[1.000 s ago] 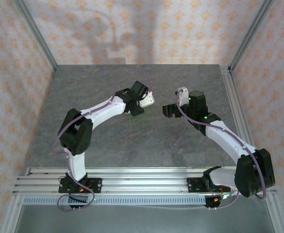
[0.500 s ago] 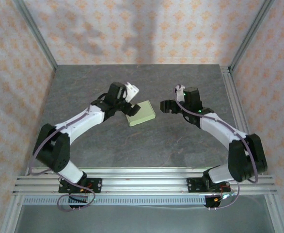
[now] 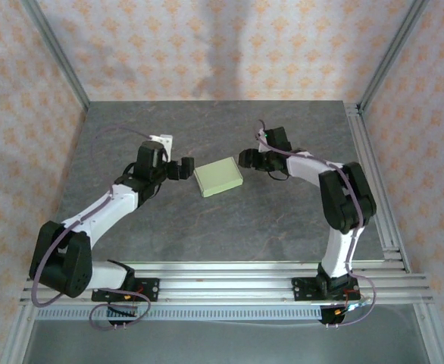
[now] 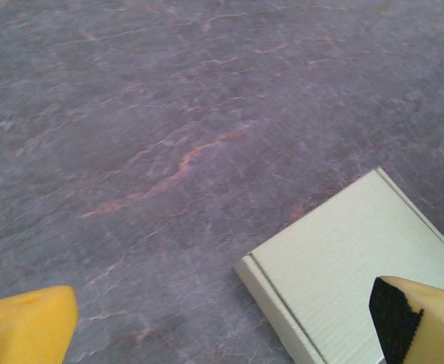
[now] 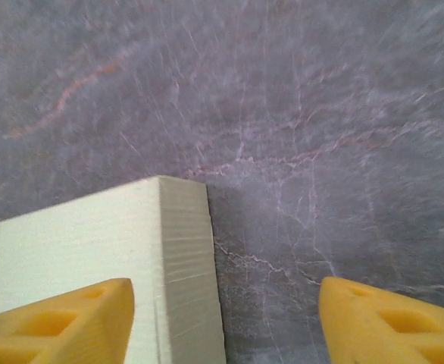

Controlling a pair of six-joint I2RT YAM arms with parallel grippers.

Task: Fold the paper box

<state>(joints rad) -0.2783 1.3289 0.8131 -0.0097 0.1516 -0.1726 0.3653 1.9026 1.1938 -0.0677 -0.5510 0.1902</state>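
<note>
Grey stone-patterned table (image 3: 207,227) carries everything: at the left you find the left gripper (image 3: 181,167), its yellow fingers (image 4: 25,326) spread wide and holding nothing, just beside the paper box (image 3: 218,177). This flat, pale-green box lies mid-table between both grippers. At the right, the right gripper (image 3: 246,159) likewise stands apart and empty, its fingers (image 5: 389,322) straddling one box corner; you cannot tell whether they touch the card.

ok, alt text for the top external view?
A pale green paper box, closed and flat, lies on the grey table. The left tool and right tool flank it, both open, neither gripping it.
</note>
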